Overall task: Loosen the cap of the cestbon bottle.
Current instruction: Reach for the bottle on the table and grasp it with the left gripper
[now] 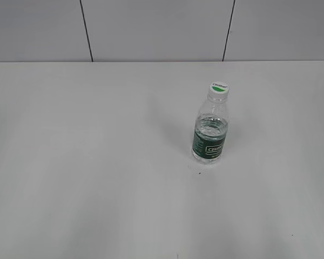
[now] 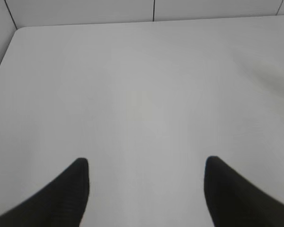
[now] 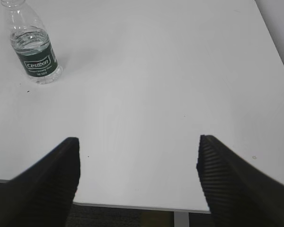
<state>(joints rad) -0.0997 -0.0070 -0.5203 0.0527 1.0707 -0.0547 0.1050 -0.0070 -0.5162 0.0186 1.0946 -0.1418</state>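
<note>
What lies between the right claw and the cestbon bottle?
Only bare white table separates the open right claw from the cestbon bottle, seen in the right wrist view.

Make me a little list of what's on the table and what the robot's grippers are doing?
bottle: cestbon bottle, upright on the white table, partly filled with water
cap: white cap with green mark, still on the bottle
left gripper: open, empty, over bare table, bottle not in its view
right gripper: open, empty, near the table's front edge, apart from the bottle
task progress: nothing touched yet

Open table (image 1: pixel 97 178) all around bottle (image 1: pixel 210 132)
</note>
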